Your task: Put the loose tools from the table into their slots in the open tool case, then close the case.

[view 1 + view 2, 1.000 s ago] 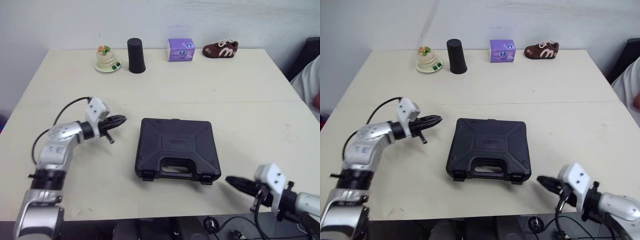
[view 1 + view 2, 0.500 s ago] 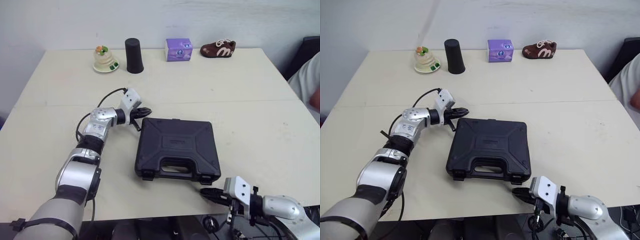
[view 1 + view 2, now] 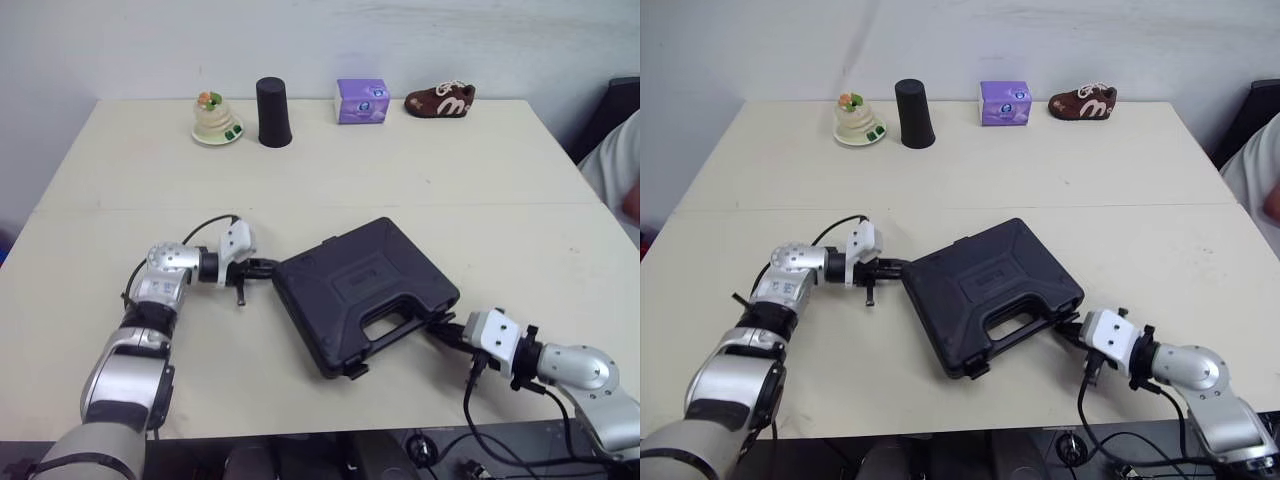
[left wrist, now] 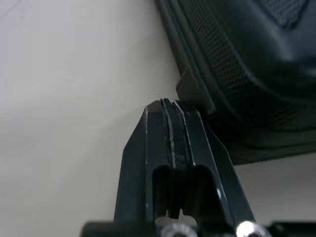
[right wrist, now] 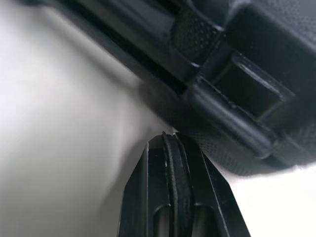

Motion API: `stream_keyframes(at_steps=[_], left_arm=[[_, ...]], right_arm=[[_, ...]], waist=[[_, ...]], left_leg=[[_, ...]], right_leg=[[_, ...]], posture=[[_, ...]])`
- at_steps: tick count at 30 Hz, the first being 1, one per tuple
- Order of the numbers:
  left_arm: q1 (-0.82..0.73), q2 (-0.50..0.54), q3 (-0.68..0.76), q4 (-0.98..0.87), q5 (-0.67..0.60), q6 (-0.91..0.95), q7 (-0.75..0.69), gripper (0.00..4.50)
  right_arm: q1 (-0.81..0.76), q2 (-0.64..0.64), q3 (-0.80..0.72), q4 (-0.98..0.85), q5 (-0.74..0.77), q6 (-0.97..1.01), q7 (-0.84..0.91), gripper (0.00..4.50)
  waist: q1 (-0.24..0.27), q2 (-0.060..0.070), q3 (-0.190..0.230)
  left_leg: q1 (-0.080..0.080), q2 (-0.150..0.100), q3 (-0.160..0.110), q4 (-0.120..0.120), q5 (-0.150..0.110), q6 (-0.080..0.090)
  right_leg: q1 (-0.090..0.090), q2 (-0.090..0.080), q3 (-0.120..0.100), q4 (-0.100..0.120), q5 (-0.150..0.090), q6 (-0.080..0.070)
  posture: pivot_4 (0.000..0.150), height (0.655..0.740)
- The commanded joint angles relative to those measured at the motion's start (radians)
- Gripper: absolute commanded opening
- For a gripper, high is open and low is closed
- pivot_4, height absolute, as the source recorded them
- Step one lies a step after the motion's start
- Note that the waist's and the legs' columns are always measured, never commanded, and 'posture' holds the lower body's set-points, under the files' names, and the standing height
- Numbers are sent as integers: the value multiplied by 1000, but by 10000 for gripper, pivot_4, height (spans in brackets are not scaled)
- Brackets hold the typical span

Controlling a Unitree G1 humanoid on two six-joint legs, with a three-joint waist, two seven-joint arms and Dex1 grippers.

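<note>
The black tool case [image 3: 365, 290] lies closed in the middle of the table, turned askew, with its handle [image 3: 385, 325] facing front-right. My left gripper [image 3: 268, 268] is shut, and its tip touches the case's left corner; the left wrist view shows the closed fingers [image 4: 170, 128] against the case edge [image 4: 247, 59]. My right gripper [image 3: 440, 325] is also shut with nothing in it. It sits low at the case's front-right corner, its fingertips [image 5: 168, 148] right by a latch [image 5: 237, 79]. I see no loose tools on the table.
Along the far edge stand a small ornament on a dish [image 3: 216, 120], a black cup [image 3: 272, 113], a purple box [image 3: 362, 101] and a brown shoe [image 3: 440, 100]. A person's sleeve [image 3: 618, 165] shows at the right edge. Cables [image 3: 470, 440] hang below the table front.
The case has swung counterclockwise, so its handle now faces front-right. The left gripper has come down to the case's left corner. The right gripper has come up to the front-right corner.
</note>
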Motion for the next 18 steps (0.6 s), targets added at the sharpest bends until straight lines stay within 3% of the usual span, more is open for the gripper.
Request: stream_keyframes(at_steps=[1, 6, 11, 15, 18], left_arm=[[92, 23, 30, -201, -49, 69, 23, 501], [243, 51, 69, -452, -94, 193, 90, 501], [352, 133, 187, -603, -195, 321, 125, 501], [318, 150, 198, -784, -311, 505, 144, 501], [211, 104, 137, -873, -371, 615, 153, 501]], right_arm=[[-30, 19, -31, 74, -35, 2, -57, 0], [-34, 47, -43, 91, -52, -3, -104, 0], [70, 99, -137, -26, 19, 57, -172, 0], [161, 145, -219, -140, 73, 84, -214, 0], [245, 156, -255, -245, 112, 138, -208, 0]], waist=[[1, 0, 0], [0, 0, 0], [0, 1, 0], [13, 1, 1], [27, 2, 1]], left_leg=[[0, 1, 0, 0, 0, 0], [0, 2, -1, 2, -1, -1], [0, 3, -2, 1, -2, -4], [-2, 3, -3, 1, -2, -6], [-2, 1, -2, 2, -3, -5]], right_leg=[[0, 0, 0, 0, 0, 0], [0, -1, 2, 1, 0, -1], [-1, -1, 3, 2, -1, -2], [0, -1, 0, 2, -3, -5], [0, 1, 0, 2, -2, -4]], posture=[[1500, 7400], [1500, 7400], [1500, 7400], [1500, 7400], [1500, 7400]])
